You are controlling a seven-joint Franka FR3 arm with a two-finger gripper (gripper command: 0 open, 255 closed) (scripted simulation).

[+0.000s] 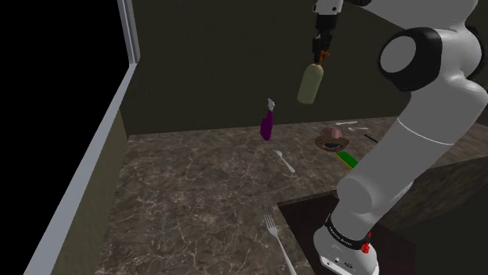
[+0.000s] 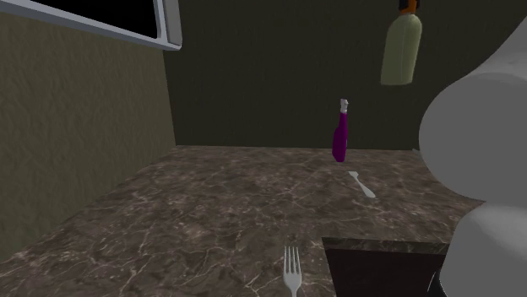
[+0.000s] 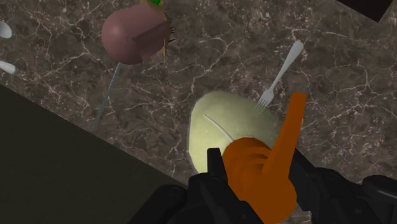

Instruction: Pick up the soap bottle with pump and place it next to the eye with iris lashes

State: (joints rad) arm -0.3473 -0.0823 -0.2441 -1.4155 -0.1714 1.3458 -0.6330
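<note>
pincer [image 1: 321, 51] grips soap bottle [image 1: 310, 83] by orange pump [image 3: 257, 181].

Probably a kitchen (dimly lit): marbled counter [image 1: 195, 180], forks.

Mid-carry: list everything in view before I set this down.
Soap bottle: one, pale green, orange pump, held above the counter.
Eye: one, pinkish-brown, on the counter near the back wall.
Purple bottle: one, purple with a white cap, by the back wall.
Forks: two, pale, one at the near edge, one mid-counter.
Green item: one, green, beside the eye.
Counter: one, brown marble.
Arm: one, white.
Tool: one, black, shut on the soap bottle's pump.
</note>
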